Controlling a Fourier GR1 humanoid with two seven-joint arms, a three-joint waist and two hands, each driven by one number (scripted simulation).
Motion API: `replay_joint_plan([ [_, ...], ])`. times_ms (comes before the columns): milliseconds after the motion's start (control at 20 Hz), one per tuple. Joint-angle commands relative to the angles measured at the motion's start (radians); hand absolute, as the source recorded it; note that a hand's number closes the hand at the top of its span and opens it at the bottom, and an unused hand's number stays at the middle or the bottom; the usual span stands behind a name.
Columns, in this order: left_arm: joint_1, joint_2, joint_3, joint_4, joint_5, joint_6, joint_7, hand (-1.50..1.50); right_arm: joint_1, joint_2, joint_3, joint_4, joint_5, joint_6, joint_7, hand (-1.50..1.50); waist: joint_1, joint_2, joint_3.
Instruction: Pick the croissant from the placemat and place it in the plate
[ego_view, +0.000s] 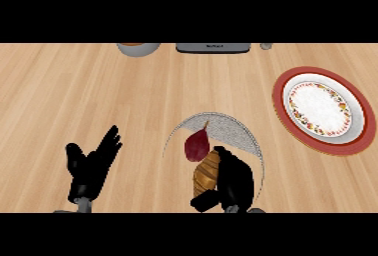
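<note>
Your right robot hand (230, 181) sits at the lower middle of the head view, black fingers curled down along the right flank of the croissant (207, 173), with the thumb tucked under near the pastry's lower end, so you have it wrapped around the croissant from the side. The croissant itself is a golden-brown, ridged roll lying lengthwise, still on the grey oval placemat (229, 131), in the placemat's lower half. Just above and to the left of the croissant, touching its upper end, lies a dark red leaf-shaped item (196, 144) with a thin stem pointing up; you cannot tell exactly what it is. The placemat's far rim curves pale against the wood, and its lower right part is hidden behind your right robot hand. Your left robot hand (90, 167) shows at the lower left, open with fingers straight and pointing up and to the right, thumb apart, resting above the bare light wooden tabletop (88, 90) and well apart from the placemat. Up and to the right of the placemat, separated from it by bare wood, is the plate (322, 105): white in the middle with a flowered band, a grey rim, and a wide red outer ring. Nothing lies in it. Along the far edge you see part of a grey bowl (137, 48), a dark grey appliance (212, 48), and a small grey object (266, 46), all cut off by the view.
</note>
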Motion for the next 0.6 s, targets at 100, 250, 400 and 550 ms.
replay_joint_plan([
  [100, -0.018, -0.054, -0.014, 0.020, -0.042, 0.017, -0.001, 0.00, 0.049, 0.002, 0.048, 0.054, 0.084, -0.026, -0.020, 1.50, -0.004, 0.003, 0.000],
  [250, -0.051, -0.010, 0.035, 0.001, -0.017, -0.019, 0.050, 0.00, 0.043, -0.031, 0.019, 0.003, 0.100, 0.037, -0.026, 1.50, -0.005, 0.003, 0.000],
  [400, -0.005, -0.036, 0.014, -0.026, -0.038, -0.001, 0.039, 0.00, -0.012, -0.002, 0.024, 0.022, 0.173, 0.019, 0.018, 1.50, -0.003, 0.002, 0.000],
  [550, 0.011, 0.009, 0.052, -0.033, 0.003, -0.041, 0.039, 0.00, -0.020, -0.037, 0.031, -0.064, 0.262, -0.164, -0.040, 1.50, -0.004, -0.002, 0.000],
])
